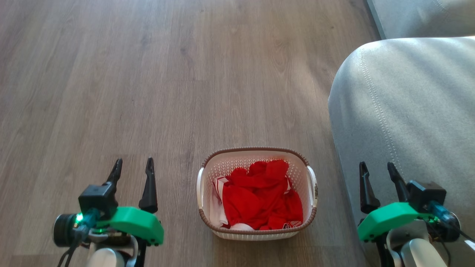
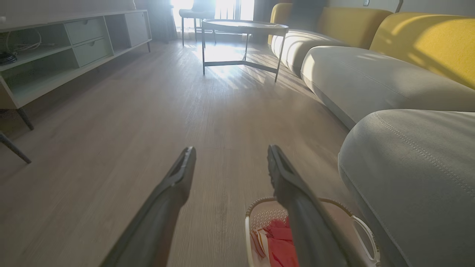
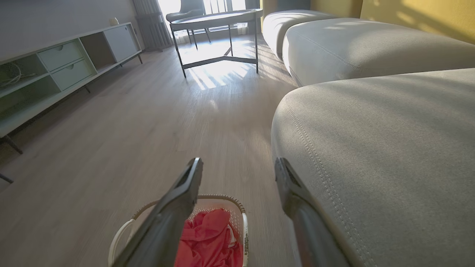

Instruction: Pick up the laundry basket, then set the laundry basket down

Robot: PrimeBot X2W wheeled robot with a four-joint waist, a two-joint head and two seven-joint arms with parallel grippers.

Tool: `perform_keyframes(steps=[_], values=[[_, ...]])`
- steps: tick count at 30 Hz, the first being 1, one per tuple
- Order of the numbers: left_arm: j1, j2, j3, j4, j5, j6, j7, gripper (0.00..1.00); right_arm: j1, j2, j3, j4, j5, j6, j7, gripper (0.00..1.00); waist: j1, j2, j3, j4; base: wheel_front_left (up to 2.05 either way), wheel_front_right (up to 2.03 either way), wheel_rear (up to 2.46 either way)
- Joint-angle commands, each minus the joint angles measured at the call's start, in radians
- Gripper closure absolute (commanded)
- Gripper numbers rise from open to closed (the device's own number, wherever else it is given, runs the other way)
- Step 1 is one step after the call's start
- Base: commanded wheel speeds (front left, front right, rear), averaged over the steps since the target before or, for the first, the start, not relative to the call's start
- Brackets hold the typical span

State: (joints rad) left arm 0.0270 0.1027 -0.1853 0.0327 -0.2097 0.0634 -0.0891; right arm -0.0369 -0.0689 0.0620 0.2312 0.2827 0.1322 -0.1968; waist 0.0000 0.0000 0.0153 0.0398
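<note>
**Laundry basket on the floor between two open, empty grippers**

Seen from the head camera, the laundry basket [image 1: 256, 234] stands upright on a wood-plank floor [image 1: 148, 74]. It is small, white perforated plastic with a brown woven-look rim. A white handle [image 1: 200, 187] curves along each of its two sides. Crumpled red clothing [image 1: 261, 196] with a little white trim covers most of its inside.

The left gripper [image 1: 134, 161] hangs to the left of the basket, apart from it. Its two long dark fingers are spread, with bare floor showing between them, and it holds nothing. The right gripper [image 1: 376, 164] hangs to the right of the basket, in front of the edge of a grey sofa cushion [image 1: 404, 111]. Its fingers are parted about as widely and it is also empty. Neither gripper touches the basket.

The grey sofa lies near the basket's right side, with a narrow strip of floor between them.

In the left wrist camera, the basket appears low down, partly behind one dark finger. Beyond the basket the floor runs to a round coffee table [image 2: 245, 26] on thin metal legs, in strong sunlight. Yellow back cushions [image 2: 426, 40] line the sofa to the basket's right. Far to the basket's left stands a low pale cabinet [image 2: 74, 48] with drawers and open shelves.
</note>
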Motion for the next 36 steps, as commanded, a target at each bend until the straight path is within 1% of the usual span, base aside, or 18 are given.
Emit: perform_keyframes(steps=[1,8,16,23,28,36], values=[[-0.023,-0.003,0.024,-0.054,0.028,0.012,-0.01,0.0,-0.045,-0.009,0.023,-0.029,-0.028,-0.001,-0.02,0.0,0.0,0.0,0.0,0.0,0.0,0.0,0.0],[-0.014,-0.013,0.023,-0.073,0.064,0.029,-0.025,0.0,-0.05,-0.012,0.035,-0.024,-0.068,-0.001,-0.041,0.0,0.0,0.0,0.002,0.003,0.0,0.0,0.0],[-0.01,-0.008,0.006,-0.086,0.148,0.046,-0.044,0.0,-0.054,-0.019,0.051,-0.018,-0.116,-0.002,-0.064,0.0,0.0,0.0,0.006,0.006,0.0,0.0,0.0],[-0.012,-0.015,0.009,-0.079,0.12,0.049,-0.044,0.0,-0.058,-0.021,0.05,-0.016,-0.093,-0.002,-0.065,0.0,0.0,0.0,0.016,0.005,0.0,0.0,0.0],[-0.017,-0.024,0.013,-0.069,0.073,0.049,-0.048,0.0,-0.061,-0.021,0.044,-0.018,-0.074,-0.002,-0.065,0.0,0.0,0.0,0.034,0.004,0.0,0.0,0.0],[-0.042,-0.026,0.003,-0.054,0.07,0.055,-0.066,0.0,-0.08,-0.031,0.043,-0.027,-0.074,-0.002,-0.065,0.0,0.0,0.0,0.092,0.003,0.0,0.0,0.0]])
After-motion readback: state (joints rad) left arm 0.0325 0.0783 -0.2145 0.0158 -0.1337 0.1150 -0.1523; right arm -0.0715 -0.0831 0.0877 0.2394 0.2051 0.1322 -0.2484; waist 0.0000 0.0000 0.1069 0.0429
